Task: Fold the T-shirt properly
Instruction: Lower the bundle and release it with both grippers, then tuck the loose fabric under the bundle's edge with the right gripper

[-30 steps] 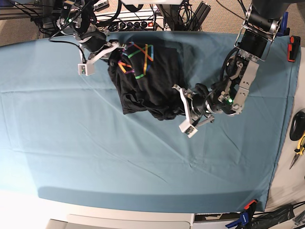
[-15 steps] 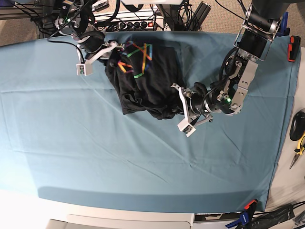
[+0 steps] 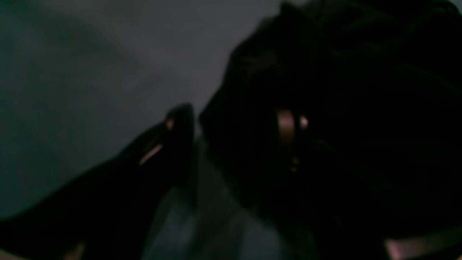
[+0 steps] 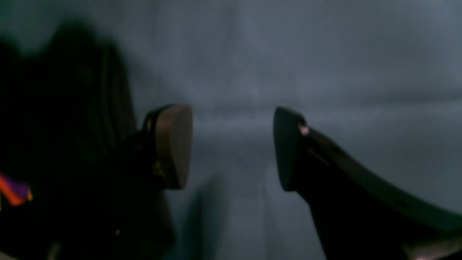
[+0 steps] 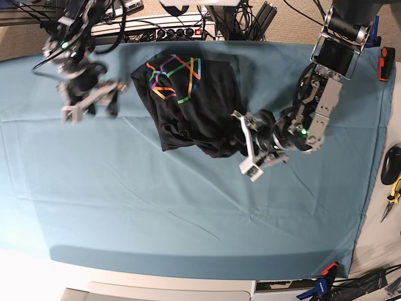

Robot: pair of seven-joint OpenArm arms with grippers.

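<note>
Since a second ago, right gripper (image 5: 88,106) is moving away left with fingers released, while left gripper (image 5: 249,145) is opening beside the T-shirt (image 5: 188,106), which is lying bunched at the far middle of the table (image 5: 188,213), needing flattening first.

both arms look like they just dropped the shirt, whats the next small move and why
Probably pull the left gripper back off the T-shirt, then regrasp an edge. The shirt lies bunched on the teal table cloth, print up, not flat. The right gripper is clear of it with jaws apart; the left one, jaws apart too, sits at the crumpled hem.
</note>
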